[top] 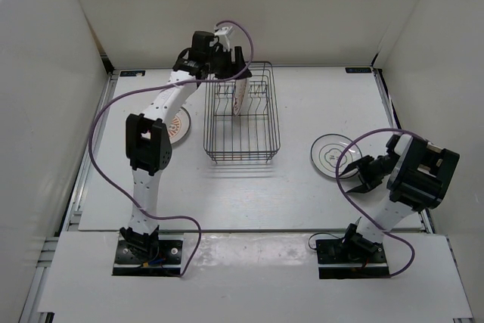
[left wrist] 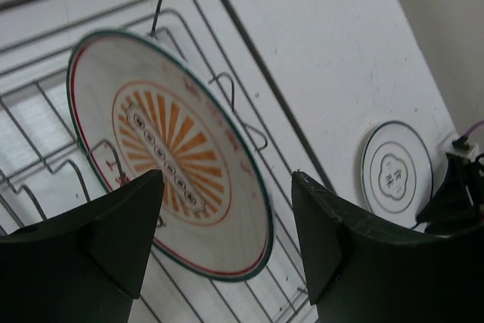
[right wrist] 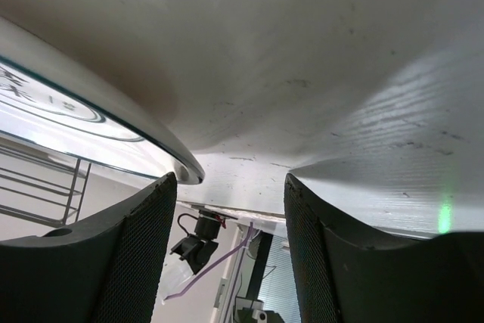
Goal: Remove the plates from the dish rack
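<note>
- Plates: one orange-patterned plate (left wrist: 170, 153) stands on edge among the prongs at the far end of the dish rack (top: 242, 141). The ringed plate (top: 333, 155) lies flat on the desk (top: 302, 104) to the right. A third plate (top: 180, 128) lies flat left of the rack, half under my left arm.
- Left tool (left wrist: 227, 187) hangs over the middle of the rack's far edge, jaws wide and empty. The standing plate is just ahead of it and lower.
- That plate's rim runs near to far, so I judge the jaws must straddle its top edge.
- Right tool (right wrist: 231, 187), well apart from the rack, sits at the ringed plate's rim with its jaws apart. It is probably gripping nothing, though the view is tight.
</note>
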{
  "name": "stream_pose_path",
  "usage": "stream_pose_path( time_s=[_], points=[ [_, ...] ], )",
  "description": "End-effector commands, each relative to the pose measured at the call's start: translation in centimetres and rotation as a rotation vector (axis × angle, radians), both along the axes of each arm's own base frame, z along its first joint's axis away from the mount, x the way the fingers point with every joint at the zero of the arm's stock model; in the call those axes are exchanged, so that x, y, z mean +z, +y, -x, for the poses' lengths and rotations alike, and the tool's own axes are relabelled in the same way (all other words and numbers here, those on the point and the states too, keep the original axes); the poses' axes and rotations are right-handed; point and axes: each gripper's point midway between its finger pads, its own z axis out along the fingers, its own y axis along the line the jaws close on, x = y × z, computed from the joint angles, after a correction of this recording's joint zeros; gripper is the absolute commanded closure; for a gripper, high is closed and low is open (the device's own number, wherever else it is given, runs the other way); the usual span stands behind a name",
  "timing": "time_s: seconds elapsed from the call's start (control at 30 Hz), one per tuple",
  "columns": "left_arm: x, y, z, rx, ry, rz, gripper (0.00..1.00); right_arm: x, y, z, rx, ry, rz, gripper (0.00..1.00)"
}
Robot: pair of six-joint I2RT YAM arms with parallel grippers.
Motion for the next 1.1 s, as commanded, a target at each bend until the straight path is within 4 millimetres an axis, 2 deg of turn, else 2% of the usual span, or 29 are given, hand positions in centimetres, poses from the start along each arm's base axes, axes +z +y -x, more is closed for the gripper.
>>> stream_pose_path(
  time_s=[0.0,0.1,0.13,0.23,0.33,0.37,0.4,0.5,0.6,0.63,0.67,0.83,1.07],
  points=[
    [-1.2,0.1,3.2,-0.059,0.095,-0.051,0.22,0.5,-0.5,-0.7,0.012,-0.016,0.0,0.38],
    [-3.0,0.3,4.6,-0.077,0.12,-0.075,0.23,0.5,-0.4,-0.8,0.014,-0.017,-0.008,0.38],
    [-2.5,0.1,4.6,-0.081,0.095,-0.071,0.23,0.4,-0.4,-0.8,0.01,-0.013,-0.011,0.38],
    [-3.2,0.2,4.6,-0.088,0.11,-0.09,0.27,0.2,-0.3,-0.6,0.011,-0.005,-0.017,0.38],
    [-2.6,0.1,4.1,-0.096,0.092,-0.1,0.39,0.1,-0.5,-0.8,0.008,-0.007,-0.019,0.38],
    [-1.6,0.0,4.1,-0.099,0.069,-0.093,0.43,0.1,-0.4,-0.8,0.009,-0.003,-0.022,0.38],
    [-1.8,0.1,3.9,-0.092,0.072,-0.094,0.49,0.0,-0.5,-0.8,0.004,-0.003,-0.024,0.38],
    [-1.0,0.0,3.8,-0.072,0.057,-0.071,0.57,-0.1,-0.5,-0.6,-0.002,0.001,-0.026,0.38],
    [-0.2,0.0,3.5,-0.048,0.039,-0.038,0.6,-0.1,-0.6,-0.6,-0.009,0.0,-0.029,0.38],
    [0.9,0.0,3.4,-0.043,0.008,-0.023,0.62,-0.1,-0.6,-0.7,-0.007,0.0,-0.029,0.38],
    [0.7,-0.1,3.5,-0.038,0.013,-0.02,0.62,-0.1,-0.6,-0.7,-0.008,-0.002,-0.032,0.38],
    [4.7,0.2,2.5,0.009,-0.067,0.074,0.75,-0.1,-0.8,-0.6,-0.01,-0.002,-0.027,0.38],
    [9.9,0.8,1.3,0.074,-0.166,0.173,0.86,-0.1,-1.0,-0.7,-0.008,0.002,-0.021,0.38]
  ],
)
